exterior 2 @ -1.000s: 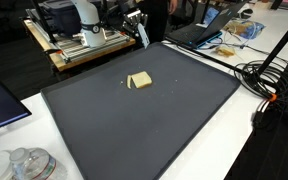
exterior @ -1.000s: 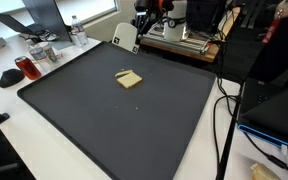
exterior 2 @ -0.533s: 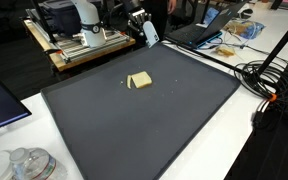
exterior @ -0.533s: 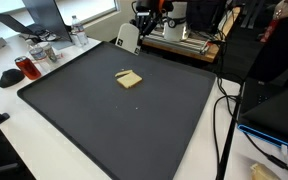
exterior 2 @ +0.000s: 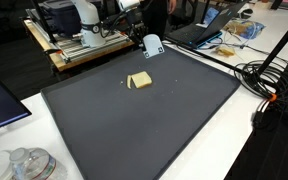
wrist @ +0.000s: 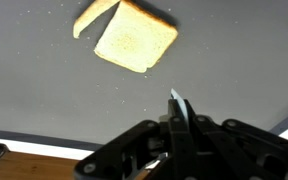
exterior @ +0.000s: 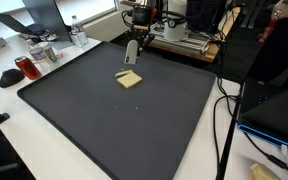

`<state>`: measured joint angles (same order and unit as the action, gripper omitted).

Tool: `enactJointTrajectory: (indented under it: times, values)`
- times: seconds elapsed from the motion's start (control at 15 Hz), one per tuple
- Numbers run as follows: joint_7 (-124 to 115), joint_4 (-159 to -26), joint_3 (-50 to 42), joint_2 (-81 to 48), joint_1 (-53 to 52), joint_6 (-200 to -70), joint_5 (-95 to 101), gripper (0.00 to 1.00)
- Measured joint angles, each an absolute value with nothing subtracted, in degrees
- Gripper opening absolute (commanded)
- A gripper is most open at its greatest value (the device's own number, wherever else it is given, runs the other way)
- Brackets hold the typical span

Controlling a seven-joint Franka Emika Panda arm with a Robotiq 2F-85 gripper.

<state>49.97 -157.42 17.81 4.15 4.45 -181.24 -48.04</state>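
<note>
The thin pale flat piece [exterior: 131,52] hangs upright just above the far part of the mat. It is pinched by its upper end, so its lower edge is free and points down. In the wrist view it shows edge-on, like a blade [wrist: 178,104], which suggests its broad face is turned sideways to the camera. The gripper [exterior: 135,38] has its jaws clenched on this piece, with no gap showing between them.

Near it, but apart, a slice of toasted bread [wrist: 134,42] lies flat on the mat. A smaller strip of crust [wrist: 92,18] sits at one corner, apparently touching the slice. In both exterior views the bread [exterior 2: 139,80] lies in the far half of the black mat [exterior 2: 154,130].

The mat covers most of the white table [exterior: 24,140]. Behind the mat stands a wooden frame [exterior 2: 74,52]. A red can [exterior: 24,68] and cables [exterior 2: 269,85] lie off to the sides.
</note>
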Motion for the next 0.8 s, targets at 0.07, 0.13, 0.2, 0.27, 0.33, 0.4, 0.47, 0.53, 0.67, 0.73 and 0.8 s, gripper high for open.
enactJointTrajectory:
  times: [0.07, 0.13, 0.2, 0.27, 0.33, 0.4, 0.47, 0.53, 0.67, 0.73, 0.8]
  values:
    - [50.1, -157.4, 17.8, 3.9, 6.0, -181.2, -43.7, 0.01]
    - [50.2, -157.4, 17.8, 3.9, 7.6, -181.0, -39.2, 0.01]
    - [50.3, -157.3, 17.8, 4.0, 9.3, -180.6, -34.6, 0.01]
    - [50.3, -157.2, 17.9, 4.2, 11.2, -180.0, -29.8, 0.01]
    - [50.3, -157.1, 17.9, 4.6, 13.2, -178.8, -25.0, 0.01]
    - [50.3, -157.0, 18.0, 5.2, 15.0, -177.2, -20.4, 0.01]
    - [50.3, -156.9, 18.1, 6.2, 16.6, -175.3, -16.2, 0.01]
    - [50.3, -156.9, 18.2, 7.4, 17.8, -173.1, -12.4, 0.01]
    - [49.2, -156.5, 14.7, 10.1, 16.0, -168.4, -2.8, 0.01]
    - [48.9, -156.0, 12.6, 11.1, 14.2, -166.1, 1.3, 0.01]
    - [48.9, -155.5, 10.8, 12.0, 12.4, -164.1, 4.8, 0.01]
